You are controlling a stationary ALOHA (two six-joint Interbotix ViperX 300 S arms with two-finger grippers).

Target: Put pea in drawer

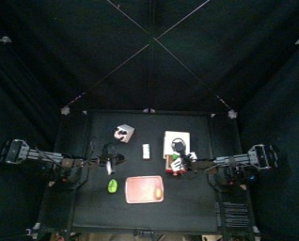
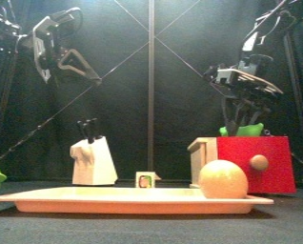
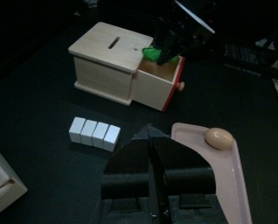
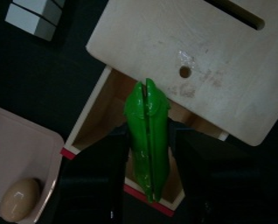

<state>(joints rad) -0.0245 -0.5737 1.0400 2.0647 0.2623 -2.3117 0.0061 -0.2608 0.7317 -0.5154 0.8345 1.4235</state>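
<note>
Pea is being dropped into pulled-out drawer just below right claw, jaws still around it. Drawer closing is left. Left claw shut, well apart.

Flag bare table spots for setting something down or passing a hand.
Free: the back strip of the table behind the knife block and wooden box; the front-right corner beside the pink tray. A narrow gap lies between the white blocks and the tray. Crowded: around the open drawer, where the right arm hangs over a green pod.
</note>
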